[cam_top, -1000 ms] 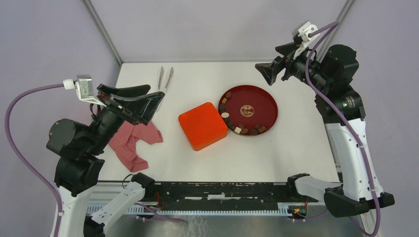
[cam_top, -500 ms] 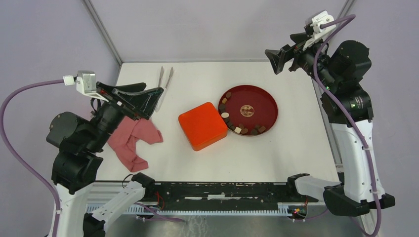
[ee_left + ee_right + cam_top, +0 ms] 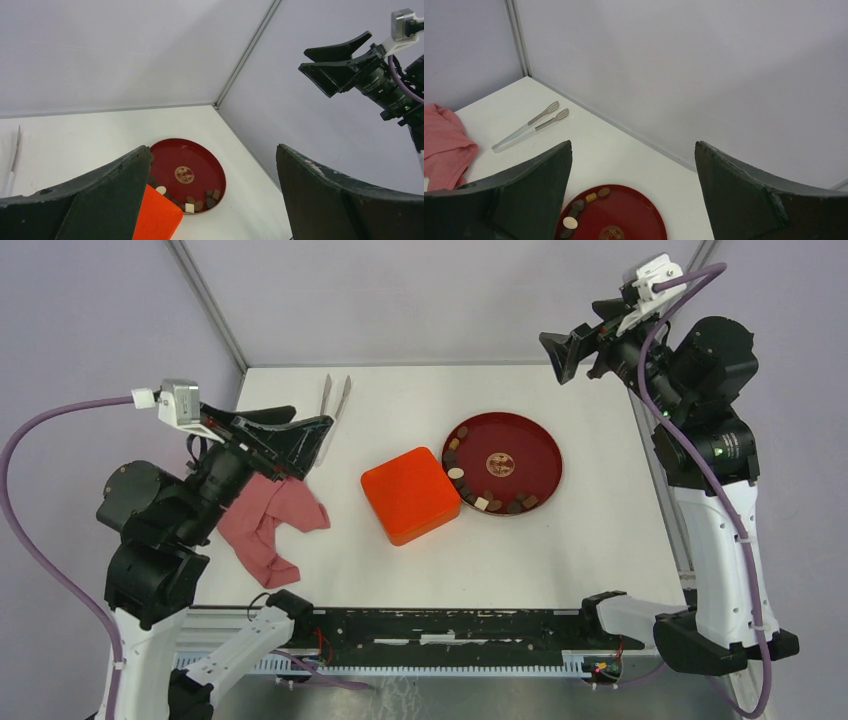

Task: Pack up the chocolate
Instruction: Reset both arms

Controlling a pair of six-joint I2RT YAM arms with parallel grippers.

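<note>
- Found the left hand (image 3: 305, 435) spread wide, gripping nothing, raised above the left side of the bench (image 3: 560, 540).
- Saw its two dark fingers (image 3: 100, 200) at the bottom corners of the left wrist view, well apart.
- Saw between them, farther off, the plate, one corner of the box and the right hand high against the wall.
- Noted a pink cloth (image 3: 270, 525) crumpled on the bench below the left hand, partly hidden by it.
- Spotted tongs (image 3: 335, 398) lying just beyond that hand, near the far left corner, pointing away from the arms.
- Found the right hand (image 3: 562, 352) likewise spread wide and gripping nothing, held high near the far right corner, well apart from everything on the bench.
- Saw its fingers (image 3: 519, 195) framing the right wrist view, aimed about level at the back wall, above the plate, the tongs and the cloth.
- Located the chocolate (image 3: 456, 473) on a round dark-red plate (image 3: 545, 440), right of centre on the bench.
- Made out the pieces as a loose row hugging the plate's left and near rim: dark brown, mid brown and cream-white, some round, some square.
- Saw a gold emblem (image 3: 499, 464) at the plate's middle, apart from the pieces.
- Noted an orange box (image 3: 410, 494), closed on top, set at a tilt at the bench centre.
- Could not tell whether its right corner touched the plate's left rim or only sat just beside it.
</note>
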